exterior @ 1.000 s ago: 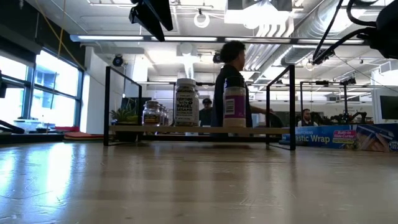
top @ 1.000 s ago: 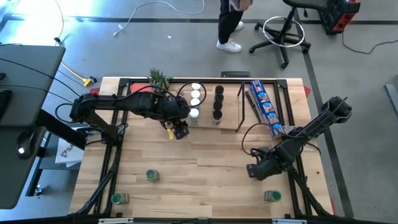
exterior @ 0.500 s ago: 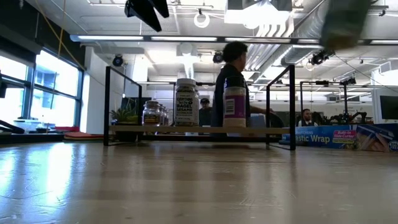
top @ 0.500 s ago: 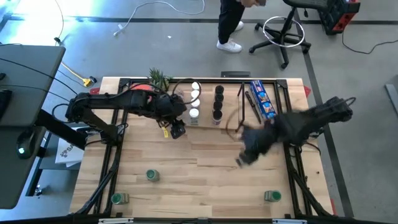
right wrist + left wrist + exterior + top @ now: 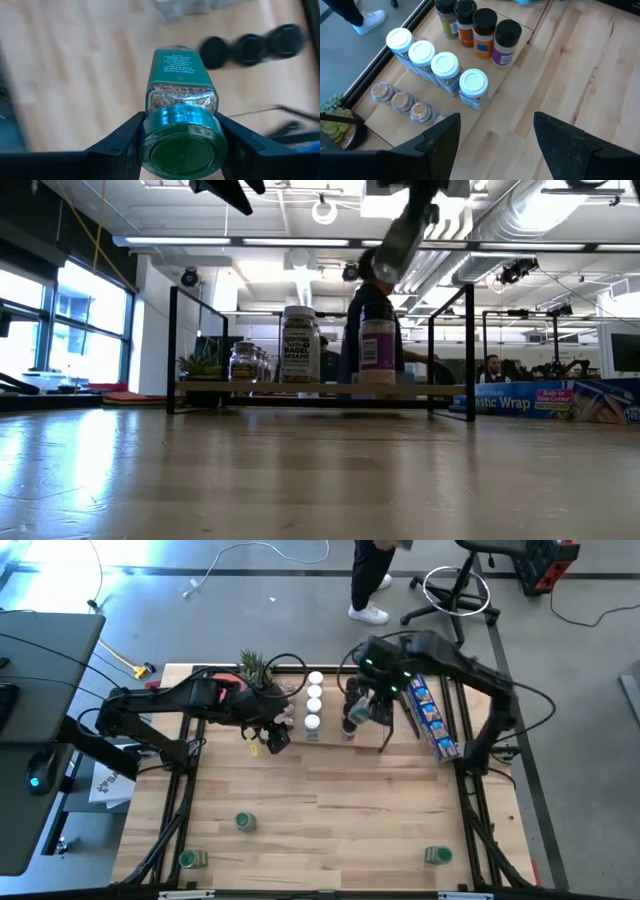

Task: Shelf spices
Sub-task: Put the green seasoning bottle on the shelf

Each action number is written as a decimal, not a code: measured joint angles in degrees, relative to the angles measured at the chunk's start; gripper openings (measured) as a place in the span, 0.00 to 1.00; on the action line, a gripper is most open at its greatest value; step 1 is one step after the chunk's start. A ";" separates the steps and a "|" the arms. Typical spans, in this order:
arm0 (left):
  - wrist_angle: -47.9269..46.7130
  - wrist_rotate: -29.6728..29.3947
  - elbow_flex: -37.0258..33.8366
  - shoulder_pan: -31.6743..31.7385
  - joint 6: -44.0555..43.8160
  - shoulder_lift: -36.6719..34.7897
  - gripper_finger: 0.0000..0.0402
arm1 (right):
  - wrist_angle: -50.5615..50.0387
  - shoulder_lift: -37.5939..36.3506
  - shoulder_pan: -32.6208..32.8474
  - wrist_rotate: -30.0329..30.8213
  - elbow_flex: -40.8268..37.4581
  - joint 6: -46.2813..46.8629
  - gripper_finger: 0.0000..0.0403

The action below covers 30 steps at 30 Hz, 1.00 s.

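Observation:
The shelf (image 5: 335,710) is a light-wood rack at the table's far middle. White-lidded spices (image 5: 445,67), black-lidded spices (image 5: 485,25) and brown-lidded ones (image 5: 402,102) stand on it in rows. My right gripper (image 5: 182,131) is above the black-lidded row, shut on a green-lidded jar (image 5: 357,715). My left gripper (image 5: 497,117) hangs open and empty over the table, off the shelf's near left corner (image 5: 270,735). Three more green-lidded jars (image 5: 245,822) (image 5: 190,859) (image 5: 437,855) rest on the tabletop near the front edge. My right gripper pinches the jar's green lid (image 5: 182,137) between its two fingers (image 5: 131,131), one on each side. The fingers come from above, pointing steeply down. The jar hangs below them, base down, lifted clear above the shelf; the low view shows it tilted (image 5: 393,248).
A long blue printed box (image 5: 430,715) lies on the table right of the shelf. A small plant (image 5: 255,665) stands at the shelf's far left. A person's legs (image 5: 368,580) show beyond the far edge. Bare wood spreads across the near half of the table.
My right gripper has swung from the table's near right, up and toward the far edge, to above the shelf, rolling as it went; it now carries the green-lidded jar. My left gripper has risen a little and drawn toward the table's left edge.

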 joint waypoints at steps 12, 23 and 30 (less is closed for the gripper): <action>-0.01 -0.04 0.00 0.00 -0.13 0.00 0.61 | 0.24 4.84 -10.18 3.14 -0.30 -16.26 0.46; 0.07 -0.12 0.00 0.35 0.19 0.00 0.61 | 0.17 5.04 -15.16 6.56 -0.28 -25.16 0.46; 0.16 -0.17 0.00 0.37 0.42 0.00 0.61 | 0.22 8.10 -16.13 6.56 -0.28 -26.89 0.46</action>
